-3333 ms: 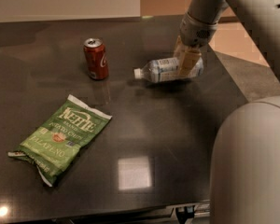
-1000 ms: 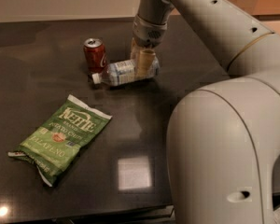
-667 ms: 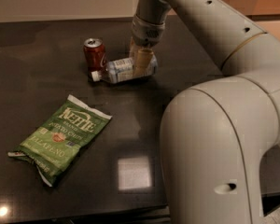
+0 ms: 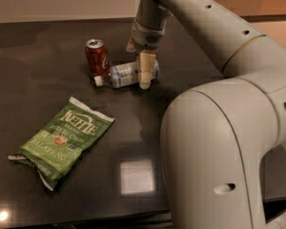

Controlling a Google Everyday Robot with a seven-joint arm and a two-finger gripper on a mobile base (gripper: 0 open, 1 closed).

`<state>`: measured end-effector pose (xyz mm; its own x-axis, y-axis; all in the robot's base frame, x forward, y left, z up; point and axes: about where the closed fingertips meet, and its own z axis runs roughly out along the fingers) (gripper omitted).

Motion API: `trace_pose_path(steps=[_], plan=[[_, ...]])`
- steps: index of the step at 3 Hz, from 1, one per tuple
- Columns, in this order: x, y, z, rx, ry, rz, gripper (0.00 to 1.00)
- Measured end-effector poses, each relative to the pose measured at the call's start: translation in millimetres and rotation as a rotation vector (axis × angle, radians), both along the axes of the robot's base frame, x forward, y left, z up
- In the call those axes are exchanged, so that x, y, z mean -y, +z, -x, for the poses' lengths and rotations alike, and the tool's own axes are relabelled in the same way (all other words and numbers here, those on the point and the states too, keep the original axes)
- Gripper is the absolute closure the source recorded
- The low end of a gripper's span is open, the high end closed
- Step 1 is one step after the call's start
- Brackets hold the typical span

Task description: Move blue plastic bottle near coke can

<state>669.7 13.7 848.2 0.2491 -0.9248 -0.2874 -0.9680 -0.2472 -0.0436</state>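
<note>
The blue plastic bottle (image 4: 124,74) lies on its side on the dark table (image 4: 38,94). Its white cap points left and almost touches the foot of the coke can (image 4: 97,57). The red can stands upright just behind and left of the cap. My gripper (image 4: 141,74) comes down from above and straddles the bottle's right end. One pale finger (image 4: 145,70) is in front of the bottle and the other is behind it, open around the bottle.
A green Kettle chips bag (image 4: 64,140) lies flat at the front left. My arm's large white body (image 4: 219,147) fills the right side of the view. The table's front edge (image 4: 86,218) runs along the bottom.
The gripper has carried the bottle left from the table's middle right until its cap is next to the can. The can and the chips bag have not moved.
</note>
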Motion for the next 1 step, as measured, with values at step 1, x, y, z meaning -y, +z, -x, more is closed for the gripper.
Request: trace_pose_path(steps=[1], plan=[[-3.7, -2.3, -4.5, 0.012, -0.003, -0.008, 0.00]])
